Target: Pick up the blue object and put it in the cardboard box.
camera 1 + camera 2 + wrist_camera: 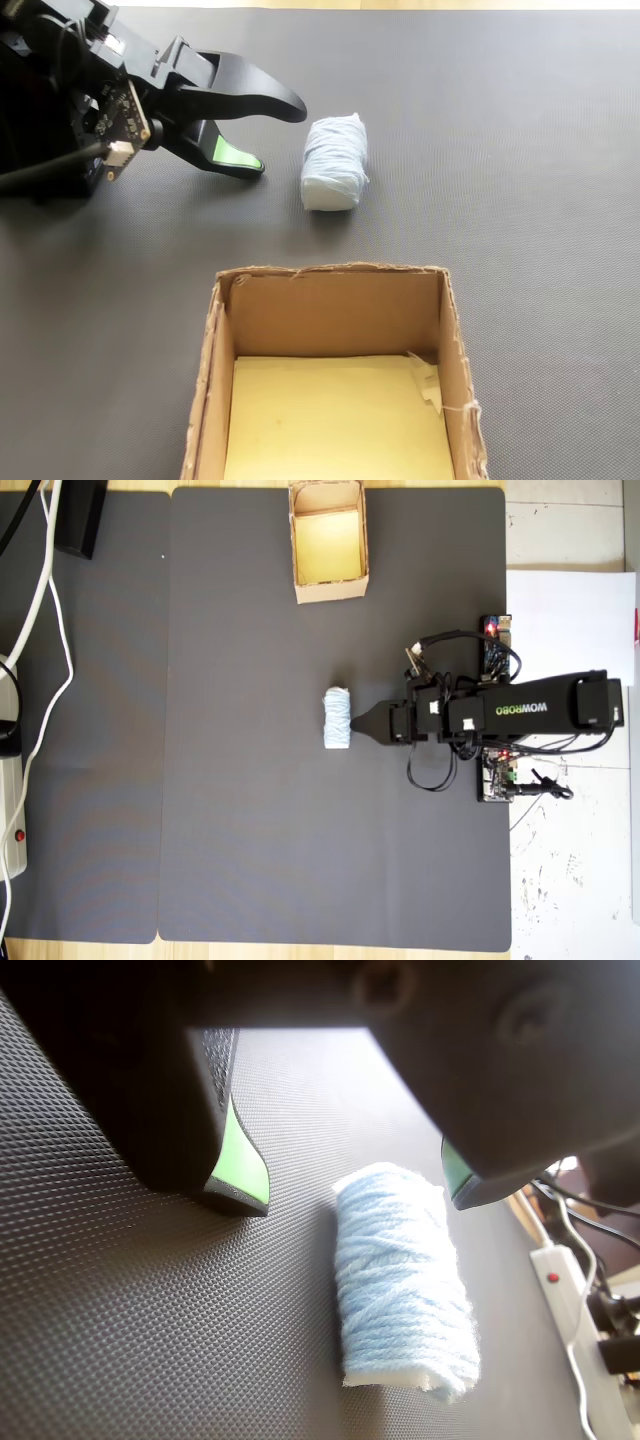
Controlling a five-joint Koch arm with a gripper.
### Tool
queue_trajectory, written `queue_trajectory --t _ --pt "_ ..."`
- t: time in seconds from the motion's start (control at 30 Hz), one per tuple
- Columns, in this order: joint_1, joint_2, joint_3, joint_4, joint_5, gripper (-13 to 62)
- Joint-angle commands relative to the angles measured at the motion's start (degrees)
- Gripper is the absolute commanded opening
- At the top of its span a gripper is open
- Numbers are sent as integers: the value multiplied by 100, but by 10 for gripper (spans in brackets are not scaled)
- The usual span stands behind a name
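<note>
The blue object [335, 162] is a pale blue yarn roll lying on its side on the black mat, also seen in the overhead view [338, 718]. In the wrist view the roll [400, 1280] lies just past my fingertips, with its near end level with them. My gripper [278, 140] is open, its green-padded jaws spread wide, and holds nothing. It sits just left of the roll in the fixed view, a small gap apart. The cardboard box [330, 275] stands open with a yellow floor, nearer the fixed camera. In the overhead view the box [327, 588] is at the top of the mat.
A white power strip [12, 810] and cables lie off the mat's left edge in the overhead view; the strip [565, 1300] also shows at the wrist view's right. Circuit boards [497, 630] and loose wires sit by the arm's base.
</note>
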Motion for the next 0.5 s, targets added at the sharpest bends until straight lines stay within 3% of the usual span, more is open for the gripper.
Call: queue_trajectory --t 0.0,0.47 --pt "0 527 220 606 88 341" --pt "-26 527 220 413 97 342"
